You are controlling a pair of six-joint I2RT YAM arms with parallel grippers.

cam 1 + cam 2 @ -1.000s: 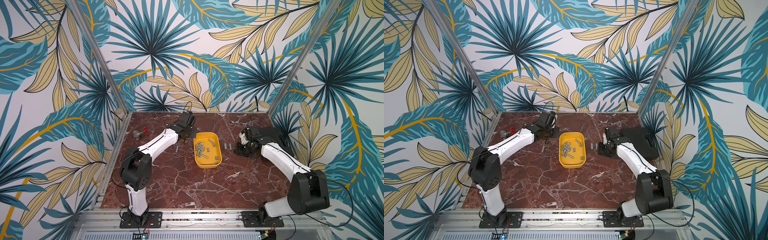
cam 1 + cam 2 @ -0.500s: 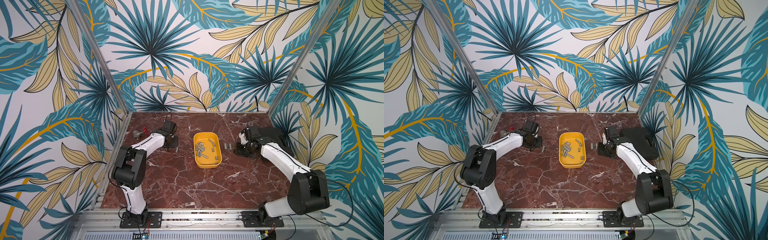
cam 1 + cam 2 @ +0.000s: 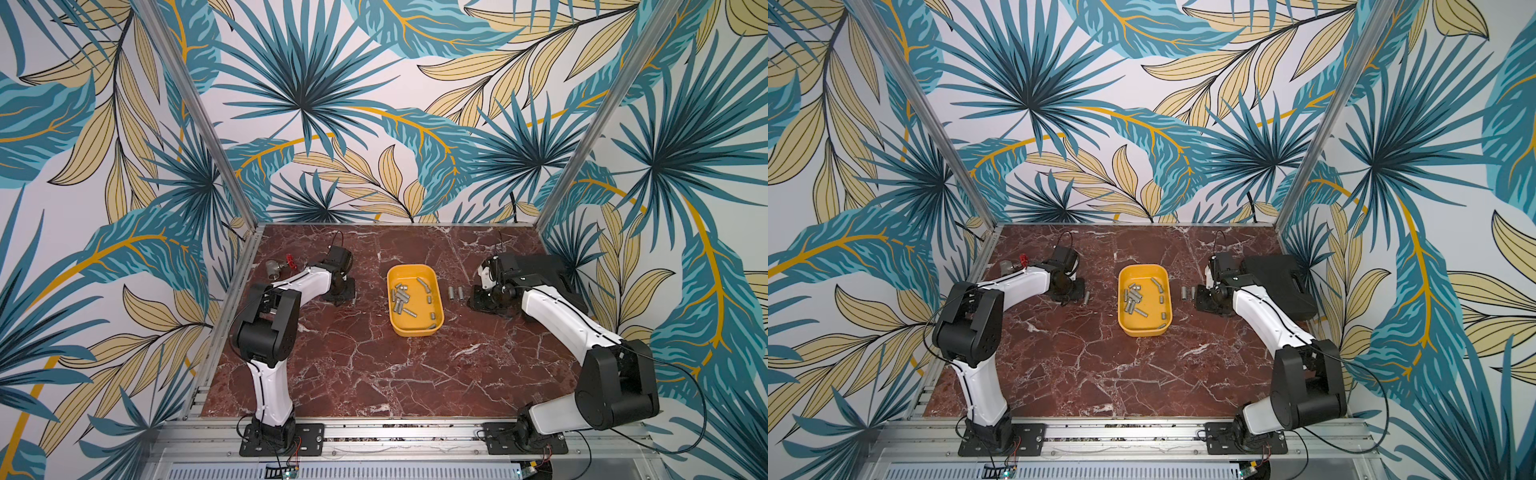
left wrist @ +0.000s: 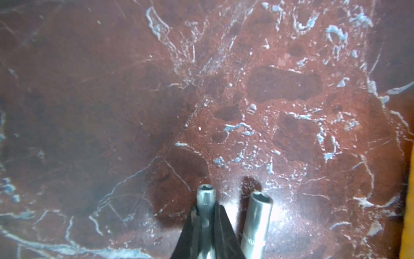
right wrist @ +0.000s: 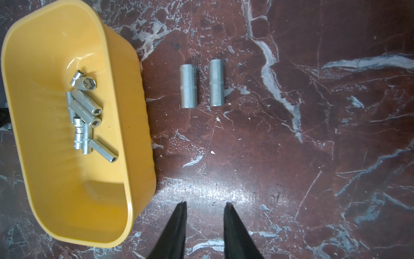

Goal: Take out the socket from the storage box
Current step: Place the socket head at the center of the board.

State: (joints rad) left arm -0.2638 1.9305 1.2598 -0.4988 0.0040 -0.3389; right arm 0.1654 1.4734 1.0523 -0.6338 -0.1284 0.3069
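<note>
Okay, left gripper [image 4: 206, 207] is down low over the marble table [image 4: 100, 101], and its jaws are pinched tight on a slim socket [image 4: 205, 197]. The grip runs along the socket's length, so the hex mouth pokes out past the fingertips. What matters for me now is the neighbour. A fatter socket [image 4: 257, 219] lies on the marble just beside the one I hold, and the two long axes run nearly parallel with a narrow strip of table between them. I can't tell from the wrist view whether my socket is resting on the stone or hanging a touch above it.

In a top view that gripper [image 3: 1069, 291] sits well clear of the storage box [image 3: 1144, 330], on the left arm's side with bare marble between. So this socket is already out of the box, and I judge the release is the next call.

Over on the other side, the right gripper [image 5: 206, 204] has its jaws parted a modest way and nothing between them. Straight ahead of it, a pair of sockets [image 5: 188, 86] lie side by side on the table, both pointing along the fingers. The yellow box wall [image 5: 139, 125] is near them, and a heap of loose sockets [image 5: 86, 112] waits inside. The right arm has come no nearer to those.
</note>
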